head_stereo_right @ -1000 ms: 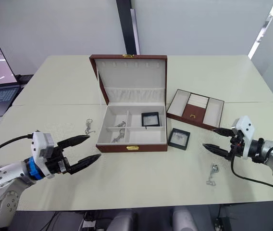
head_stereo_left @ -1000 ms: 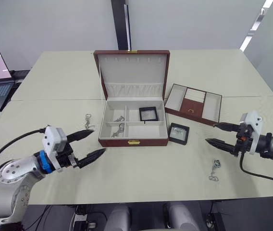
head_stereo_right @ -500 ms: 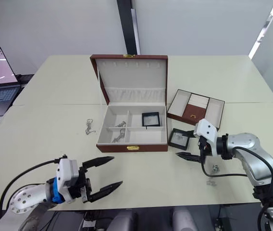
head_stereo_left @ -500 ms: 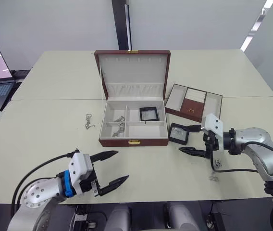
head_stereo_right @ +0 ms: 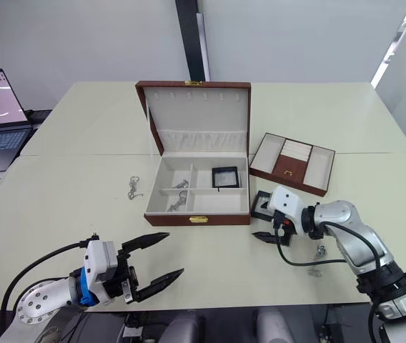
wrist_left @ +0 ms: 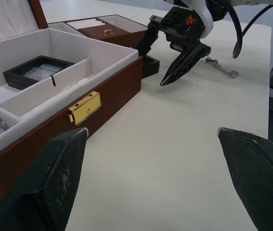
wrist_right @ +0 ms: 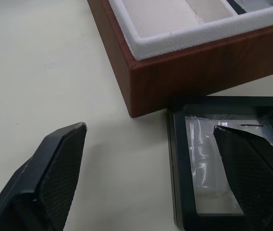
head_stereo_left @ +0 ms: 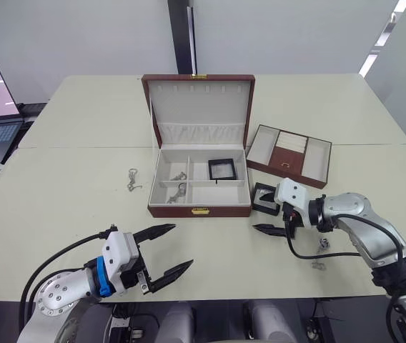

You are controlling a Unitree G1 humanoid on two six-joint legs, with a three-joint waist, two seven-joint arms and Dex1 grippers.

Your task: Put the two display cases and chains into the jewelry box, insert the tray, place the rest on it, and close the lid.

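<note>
Black display case (head_stereo_left: 263, 198) is lying on the bench (head_stereo_left: 67, 207) beside the open jewelry box (head_stereo_left: 199, 187); the right claw (head_stereo_left: 269, 214) is hovering wide over it, left claw (head_stereo_left: 166, 250) gaping too.

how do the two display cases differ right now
One display case lies inside the jewelry box, in its rear right compartment; the other display case lies on the table, just off the box's front right corner. The right gripper is open around the outside one; nothing is near the boxed one. Both are flat black frames with clear windows.
</note>
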